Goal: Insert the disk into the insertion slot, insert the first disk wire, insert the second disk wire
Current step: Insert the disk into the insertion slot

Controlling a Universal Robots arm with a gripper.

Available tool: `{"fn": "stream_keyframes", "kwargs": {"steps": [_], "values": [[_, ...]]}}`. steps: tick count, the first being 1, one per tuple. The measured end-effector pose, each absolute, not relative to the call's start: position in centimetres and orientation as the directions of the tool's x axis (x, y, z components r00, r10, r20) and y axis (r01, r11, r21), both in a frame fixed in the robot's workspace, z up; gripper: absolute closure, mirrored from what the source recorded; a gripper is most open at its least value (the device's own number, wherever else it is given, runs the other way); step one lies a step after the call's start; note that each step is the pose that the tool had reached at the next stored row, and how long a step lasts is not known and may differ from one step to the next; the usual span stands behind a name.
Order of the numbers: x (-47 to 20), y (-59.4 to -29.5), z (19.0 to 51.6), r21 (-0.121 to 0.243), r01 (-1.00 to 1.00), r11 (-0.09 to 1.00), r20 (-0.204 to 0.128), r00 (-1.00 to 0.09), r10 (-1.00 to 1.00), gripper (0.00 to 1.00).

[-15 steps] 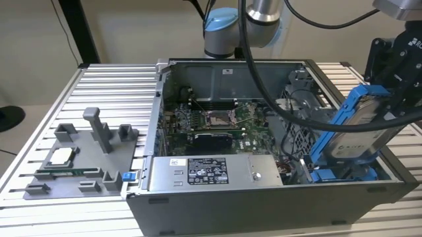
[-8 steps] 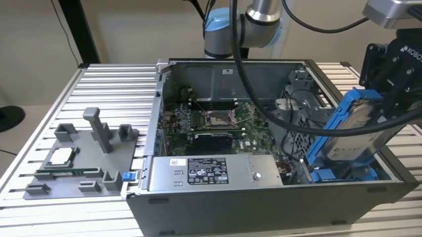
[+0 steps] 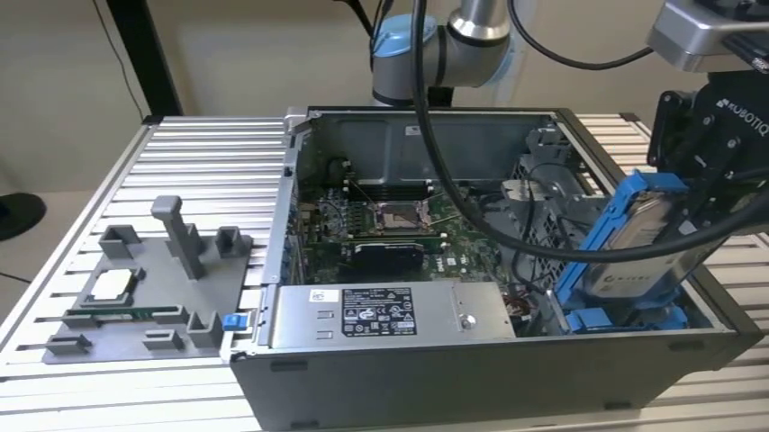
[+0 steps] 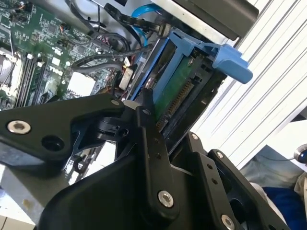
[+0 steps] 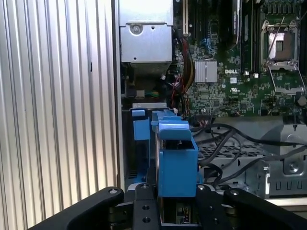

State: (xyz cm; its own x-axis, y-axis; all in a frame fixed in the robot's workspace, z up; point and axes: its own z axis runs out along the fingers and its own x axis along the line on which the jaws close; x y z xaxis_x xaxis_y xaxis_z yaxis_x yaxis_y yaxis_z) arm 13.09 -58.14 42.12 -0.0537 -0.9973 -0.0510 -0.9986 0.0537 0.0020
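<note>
We clamp our jaws on the tilted disk (image 3: 649, 225); below the jaws its far end meets the insertion slot (image 3: 601, 319).

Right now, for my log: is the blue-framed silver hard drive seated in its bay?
Not seated: the blue-framed silver hard drive stands steeply tilted in the black pincer, lower end at the blue-railed grey bay.
</note>
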Motion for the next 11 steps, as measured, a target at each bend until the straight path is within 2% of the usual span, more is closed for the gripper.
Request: {"fn": "stream_keyframes", "kwargs": {"steps": [11], "values": [[12.8,-57.8,40.5,-0.001,-0.999,0.054,-0.043,-0.054,-0.998,1.00]]}}
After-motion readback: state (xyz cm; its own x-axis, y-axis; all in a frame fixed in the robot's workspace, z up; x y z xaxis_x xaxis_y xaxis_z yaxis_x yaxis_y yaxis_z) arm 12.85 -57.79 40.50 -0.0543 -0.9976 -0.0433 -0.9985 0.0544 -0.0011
